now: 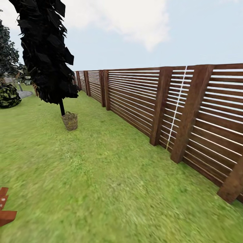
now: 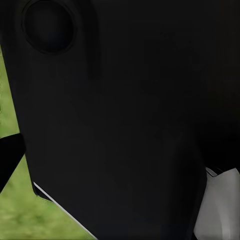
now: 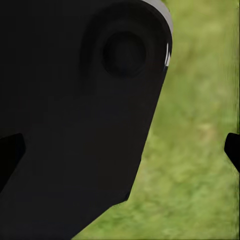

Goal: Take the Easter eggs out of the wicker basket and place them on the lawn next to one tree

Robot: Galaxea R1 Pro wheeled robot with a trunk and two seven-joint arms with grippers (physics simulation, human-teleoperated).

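Observation:
The wicker basket [image 1: 70,121] stands far off on the lawn [image 1: 101,175], close to the base of a dark, near-black cone-shaped tree [image 1: 45,50]. Its inside is too small to make out, so the Easter eggs are hidden. The pale-trunked tree is out of view. In the right wrist view my right gripper [image 3: 120,155] is open, one dark fingertip [image 3: 232,150] at each side edge, with grass and a black part of my body behind. In the left wrist view one fingertip [image 2: 9,155] of my left gripper sits equally far out against the grass, the other lost against my black body.
A brown slatted wooden fence [image 1: 162,101] runs along the right side, from close by to the far back. A round bush [image 1: 8,96] and more dark foliage stand at the far left. A reddish wooden piece [image 1: 5,207] pokes in at the lower left corner.

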